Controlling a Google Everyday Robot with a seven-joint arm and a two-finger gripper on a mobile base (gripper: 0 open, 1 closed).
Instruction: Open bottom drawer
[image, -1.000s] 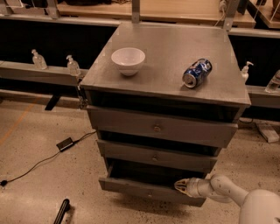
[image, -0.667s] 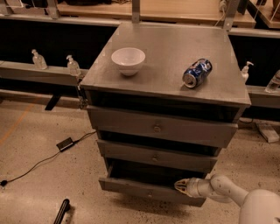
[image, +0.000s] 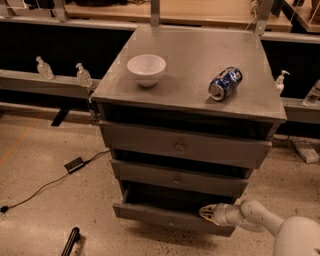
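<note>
Two clear bottles (image: 44, 68) stand on the grey ledge (image: 30, 82) at far left, before a dark wall. Below them, on the speckled floor (image: 50, 220), a black cable (image: 42, 187) runs from the left edge to a small black adapter (image: 75, 164); a dark rod (image: 70, 242) lies at the lower edge. At centre stands the grey cabinet (image: 190, 102). Its tabletop (image: 190, 55) carries a white bowl (image: 146, 69), upright, on the left and a blue can (image: 225, 83) on the right, lying on its side with its top end toward the camera; the two are well apart. Three drawers fill the cabinet's front. The top drawer (image: 150, 142) and the middle drawer (image: 150, 175) each show a small round knob at the centre. The bottom drawer (image: 150, 212), the lowest of the three and nearest the floor, stands partly open: its front juts forward of the middle drawer, with a dark gap above its top edge. The hand (image: 205, 212), pale and tapered, rests at that top edge toward the drawer's right end, reaching in from the lower right on a white arm (image: 255, 217); whether it is open or closed cannot be told. At far right, a white pump bottle (image: 280, 82) stands on the ledge just beside the cabinet.
</note>
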